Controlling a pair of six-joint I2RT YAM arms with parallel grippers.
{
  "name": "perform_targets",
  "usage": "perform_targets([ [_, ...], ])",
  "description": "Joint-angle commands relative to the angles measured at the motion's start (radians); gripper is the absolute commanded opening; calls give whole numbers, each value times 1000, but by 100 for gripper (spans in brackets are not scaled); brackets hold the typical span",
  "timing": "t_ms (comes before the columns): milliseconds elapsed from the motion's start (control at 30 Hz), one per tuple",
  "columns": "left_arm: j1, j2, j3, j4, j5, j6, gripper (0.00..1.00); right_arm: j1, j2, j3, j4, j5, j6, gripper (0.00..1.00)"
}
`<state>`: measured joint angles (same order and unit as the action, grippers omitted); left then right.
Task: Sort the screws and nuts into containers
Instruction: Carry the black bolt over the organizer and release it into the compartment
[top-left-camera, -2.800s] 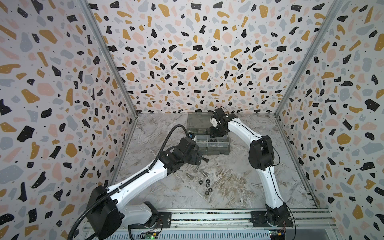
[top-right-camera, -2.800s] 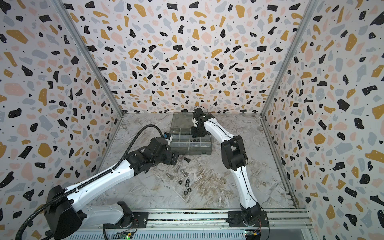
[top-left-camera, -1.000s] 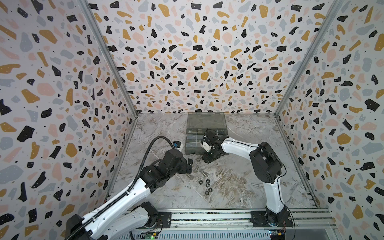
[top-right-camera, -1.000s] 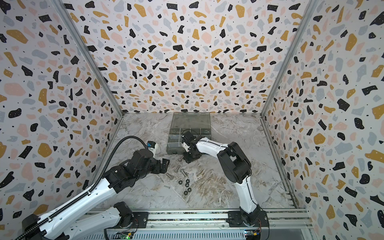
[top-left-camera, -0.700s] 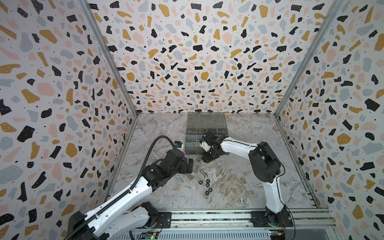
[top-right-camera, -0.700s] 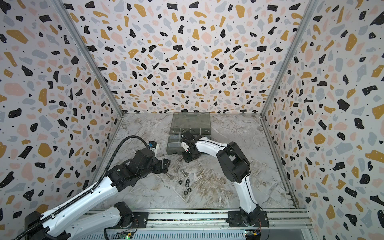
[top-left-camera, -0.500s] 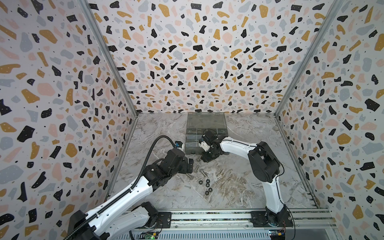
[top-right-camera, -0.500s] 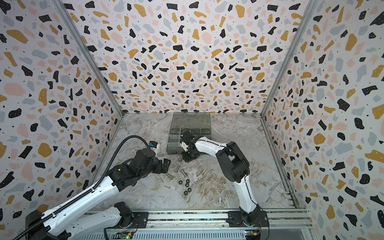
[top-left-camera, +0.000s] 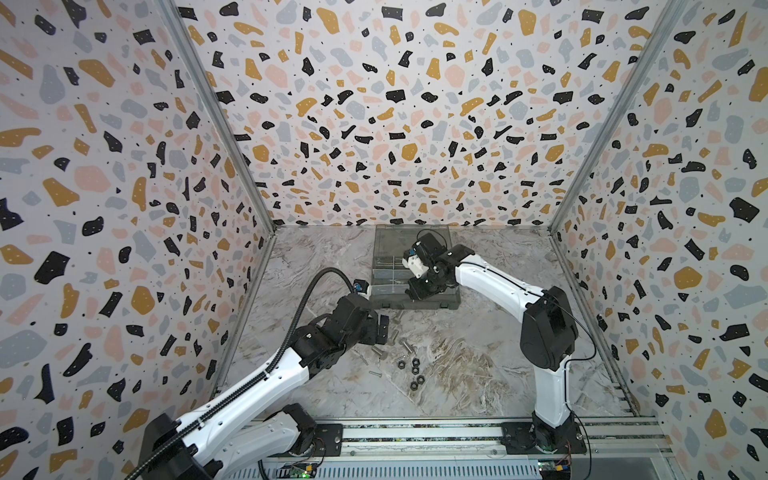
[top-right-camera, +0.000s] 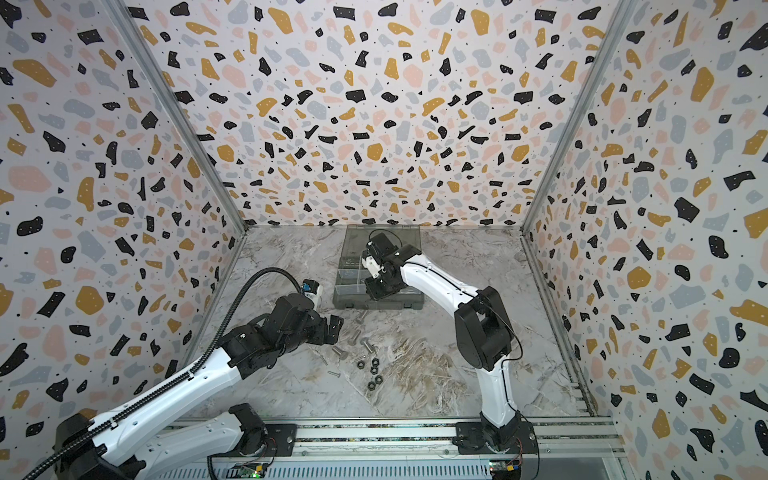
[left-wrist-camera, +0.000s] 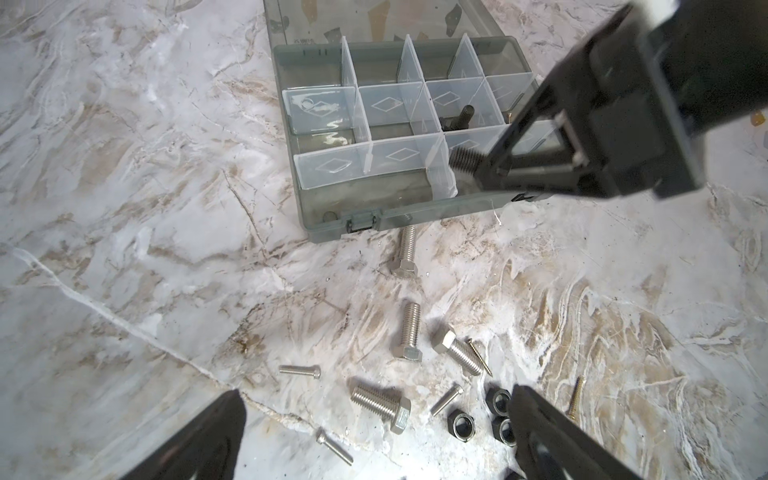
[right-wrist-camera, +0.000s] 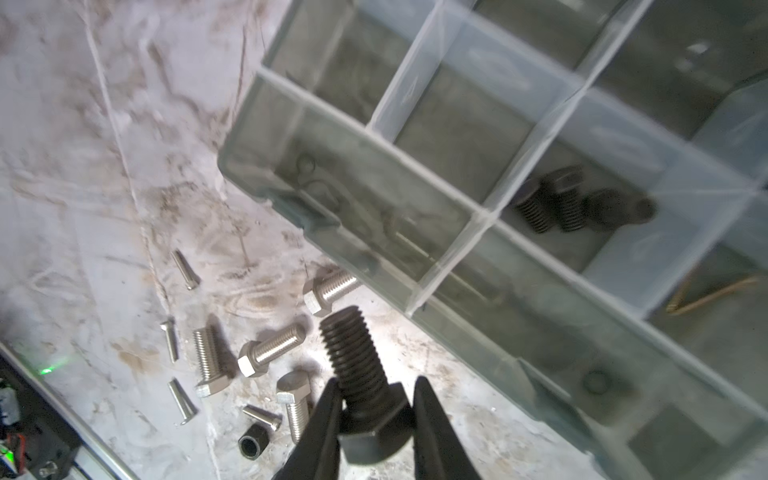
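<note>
- We see the right gripper (right-wrist-camera: 376, 401) clenched on the hex head of a black bolt (right-wrist-camera: 353, 353), with the thread pointing away from the jaws.
- In both top views this gripper hangs over the near part of the organiser box (top-left-camera: 415, 305), at the centre of the frame.
- In the left wrist view the bolt's thread pokes out over a front-row compartment (we cannot tell whether it touches the divider).
- We find the left gripper (top-left-camera: 377, 331) spread wide and holding nothing. It sits left of centre in both top views, well above the marble table (top-left-camera: 478, 374).
- The silver screws (left-wrist-camera: 409, 328) lie loose on the table just below the box in the top views, and one has its tip against the front wall.
- The nuts (top-left-camera: 413, 372) cluster just below those screws, lower centre of the frame.
- More black bolts (right-wrist-camera: 557, 203) lie together in one compartment of the box.
</note>
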<state>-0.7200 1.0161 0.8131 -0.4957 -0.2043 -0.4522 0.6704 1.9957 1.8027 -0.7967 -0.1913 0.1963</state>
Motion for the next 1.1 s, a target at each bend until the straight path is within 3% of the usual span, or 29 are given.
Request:
perform_targets([
  [0, 4, 36, 62, 41, -11, 51, 100, -36, -8, 65, -57, 11, -3, 9],
  [400, 4, 216, 226, 85, 28, 121, 100, -119, 165, 238, -42, 3, 4, 9],
  [700, 4, 257, 240, 79, 33, 147, 100, -160, 230, 245, -33, -16, 9, 11],
  [767, 4, 263, 239, 77, 37, 150, 100, -164, 234, 241, -32, -32, 8, 17],
  [867, 6, 272, 242, 72, 46, 156, 100, -168, 221, 231, -32, -50, 2, 38],
  [933, 5, 274, 244, 66, 45, 158, 100, -168, 197, 222, -31, -47, 1, 43],
  [1067, 7, 275, 241, 73, 45, 159, 100, -168, 139, 206, -44, -33, -1, 45],
])
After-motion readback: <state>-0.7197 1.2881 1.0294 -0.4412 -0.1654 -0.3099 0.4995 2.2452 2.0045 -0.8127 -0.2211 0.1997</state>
